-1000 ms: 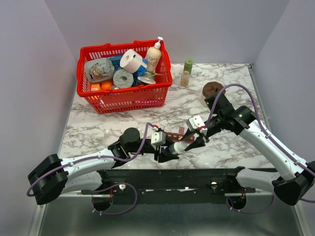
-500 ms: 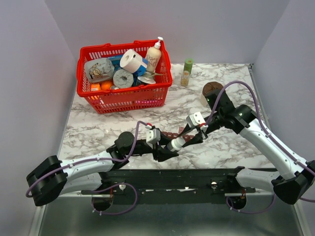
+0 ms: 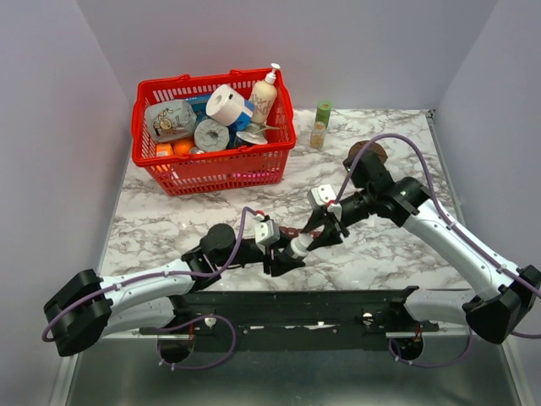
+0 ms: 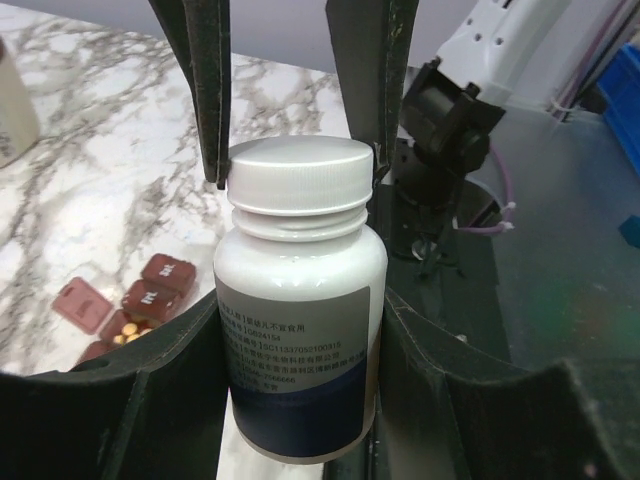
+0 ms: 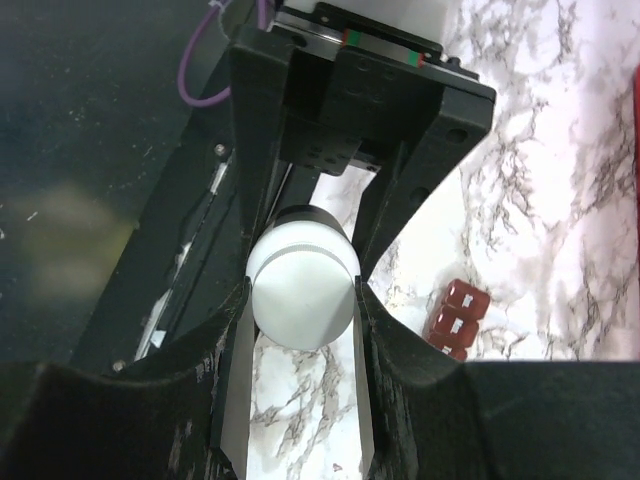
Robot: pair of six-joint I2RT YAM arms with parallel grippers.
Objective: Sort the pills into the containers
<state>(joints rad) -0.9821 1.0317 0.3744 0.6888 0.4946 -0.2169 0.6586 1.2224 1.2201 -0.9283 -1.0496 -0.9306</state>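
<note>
Both arms clench one white bottle (image 4: 300, 330): left gripper (image 4: 300, 345) on its body, right gripper (image 5: 302, 300) on its cap (image 4: 298, 172). The pill box (image 4: 135, 300) lies just beyond on the table (image 4: 90, 150). Uncapping step; next calls for a twist.

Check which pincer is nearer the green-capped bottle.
Right. The right pincer sits almost straight in front of the green-capped bottle. The left pincer is farther toward the near edge, slightly left, holding the white bottle.

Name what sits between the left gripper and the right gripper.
A white plastic pill bottle: the left gripper holds its body, the right gripper its cap, shown in both wrist views.
</note>
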